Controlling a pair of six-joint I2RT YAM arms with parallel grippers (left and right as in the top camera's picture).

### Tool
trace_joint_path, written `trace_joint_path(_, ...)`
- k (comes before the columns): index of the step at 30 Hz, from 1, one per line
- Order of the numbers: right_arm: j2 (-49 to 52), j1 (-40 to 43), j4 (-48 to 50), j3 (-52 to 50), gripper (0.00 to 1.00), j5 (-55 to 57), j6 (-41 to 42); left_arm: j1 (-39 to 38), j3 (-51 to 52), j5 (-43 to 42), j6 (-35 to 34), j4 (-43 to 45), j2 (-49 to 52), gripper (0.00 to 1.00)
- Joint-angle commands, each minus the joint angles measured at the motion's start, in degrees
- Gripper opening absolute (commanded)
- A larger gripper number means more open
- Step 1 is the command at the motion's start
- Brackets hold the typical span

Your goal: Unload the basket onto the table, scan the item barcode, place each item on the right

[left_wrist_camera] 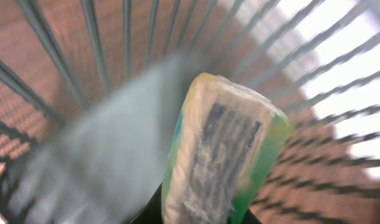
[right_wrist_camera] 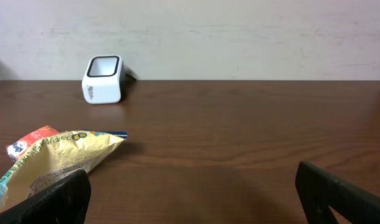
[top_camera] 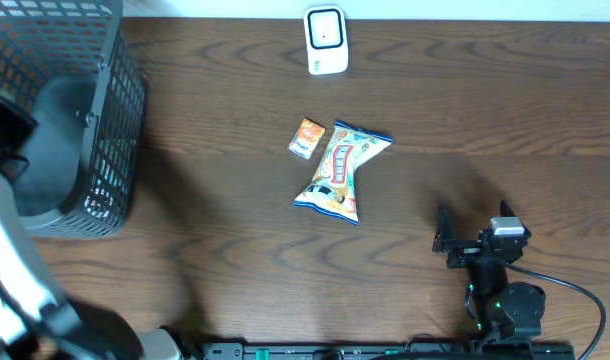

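The left gripper (left_wrist_camera: 197,216) was down inside the wire basket (top_camera: 113,120) at the upper left of the overhead frame. Its jaws were clamped on the lower end of a soft, pale green packet (left_wrist_camera: 221,149). This packet was the item to be scanned, and it filled the lower centre of the left wrist view. A dark printed block ran along its facing side, too blurred to say whether it was the barcode.

The right gripper (right_wrist_camera: 193,198) sat in the lower right of the overhead frame with its fingers spread wide, holding nothing. The white scanner (top_camera: 325,40) stood at the top centre of the table (top_camera: 485,110). A snack bag (top_camera: 342,170) and a small orange sachet (top_camera: 306,138) lay just below it.

The step in hand appeared to be lifting the packet out. To do it well, the arm would rise straight up until the packet cleared the basket's wires, since a sideways pull could snag the soft wrapper. It would then carry the packet towards the top centre, passing over the bare table left of the snack bag. The packet was held by one end and might droop, so the printed face should be turned squarely to the scanner's window and held steady there, with the fingers kept off the code.
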State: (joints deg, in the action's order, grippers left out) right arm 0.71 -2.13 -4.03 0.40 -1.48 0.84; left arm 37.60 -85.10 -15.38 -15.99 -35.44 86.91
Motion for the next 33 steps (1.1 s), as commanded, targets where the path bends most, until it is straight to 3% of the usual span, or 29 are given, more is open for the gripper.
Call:
trace_joint_path(1,-0.28,-0.17,-0.24,-0.09,0.99,0.28,0.59,-0.02,-1.22,-0.72,-14.97,2.64,-7.72,0.07)
trace_joint_path(6,-0.28,-0.17,-0.26,-0.09,0.99,0.28,0.59,-2.51,-1.22,-5.16,-21.05,4.81,-15.96,0.08)
trace_joint_path(12,-0.26,-0.17,-0.26,-0.09,0.99,0.28,0.59,-17.49,-1.2,-12.7,-21.11,4.98,-17.44,0.07)
trace_joint_path(18,-0.28,-0.17,-0.24,-0.09,0.99,0.28,0.59,-36.54,-0.94,-12.5,-13.4,1.46,-12.68,0.07)
trace_joint_path(23,-0.28,-0.17,-0.24,-0.09,0.99,0.28,0.59,-48.17,-0.94,-12.46,-7.1,1.05,-5.95,0.07)
trace_joint_path(33,-0.28,-0.17,-0.26,-0.09,0.99,0.28,0.59,-59.98,-0.94,-6.1,-6.71,1.46,10.51,0.08)
